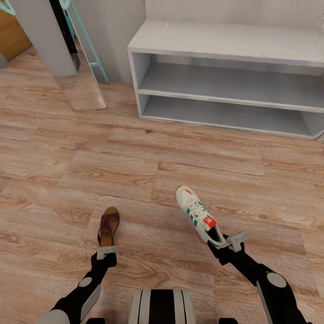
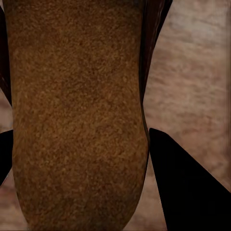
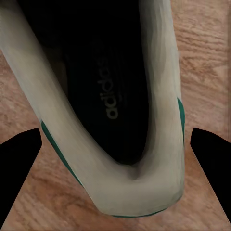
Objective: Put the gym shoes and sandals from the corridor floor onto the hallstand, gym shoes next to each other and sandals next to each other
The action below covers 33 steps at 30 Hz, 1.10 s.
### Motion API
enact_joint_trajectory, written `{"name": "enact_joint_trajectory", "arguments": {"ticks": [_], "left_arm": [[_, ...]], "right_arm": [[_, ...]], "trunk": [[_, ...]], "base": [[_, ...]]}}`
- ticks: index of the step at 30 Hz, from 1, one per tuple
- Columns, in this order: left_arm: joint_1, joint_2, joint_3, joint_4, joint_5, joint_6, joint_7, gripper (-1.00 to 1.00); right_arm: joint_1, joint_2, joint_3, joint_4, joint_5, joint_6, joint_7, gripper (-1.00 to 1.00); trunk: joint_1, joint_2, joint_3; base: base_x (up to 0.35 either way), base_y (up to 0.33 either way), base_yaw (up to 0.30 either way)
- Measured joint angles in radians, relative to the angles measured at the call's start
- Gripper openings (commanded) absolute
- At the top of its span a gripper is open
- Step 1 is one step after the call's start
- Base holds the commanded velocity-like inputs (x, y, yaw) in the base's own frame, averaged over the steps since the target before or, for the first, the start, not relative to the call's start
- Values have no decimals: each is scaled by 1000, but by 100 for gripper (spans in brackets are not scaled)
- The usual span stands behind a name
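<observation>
One brown sandal [image 1: 108, 226] is held at its heel in my left gripper [image 1: 107, 253], toe pointing away from me. Up close, its brown insole [image 2: 77, 106] sits between the dark fingers [image 2: 187, 192]. One white gym shoe [image 1: 198, 215] with green stripes is held at the heel in my right gripper [image 1: 227, 243], tilted, toe towards the hallstand. The shoe's heel opening [image 3: 110, 110] sits between the fingertips [image 3: 19, 168]. The pale grey hallstand [image 1: 225, 42] stands ahead, its bench top and two low shelves bare. The corridor floor [image 1: 135, 157] lies between us.
A leaning mirror [image 1: 83, 85] with a teal frame stands at the back left beside a grey wall corner [image 1: 45, 36]. A wooden door [image 1: 11, 31] shows at the far left. My base [image 1: 162, 306] is at the near edge.
</observation>
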Motion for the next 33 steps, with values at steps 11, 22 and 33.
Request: {"name": "enact_joint_trajectory", "arguments": {"ticks": [11, 22, 33], "left_arm": [[6, 2, -3, 2, -3, 0, 0, -100], [6, 2, -9, 0, -16, 4, -7, -100], [70, 36, -2, 23, -48, 3, 1, -100]], "right_arm": [[0, 1, 3, 0, 0, -1, 0, -100], [0, 2, 1, 0, -1, -1, 0, -100], [0, -2, -185, 1, 3, -10, 1, -100]], "trunk": [[-5, 3, 43], [-10, 5, 85], [-15, 8, 132]], "base": [[0, 0, 0], [0, 0, 0], [0, 0, -44]]}}
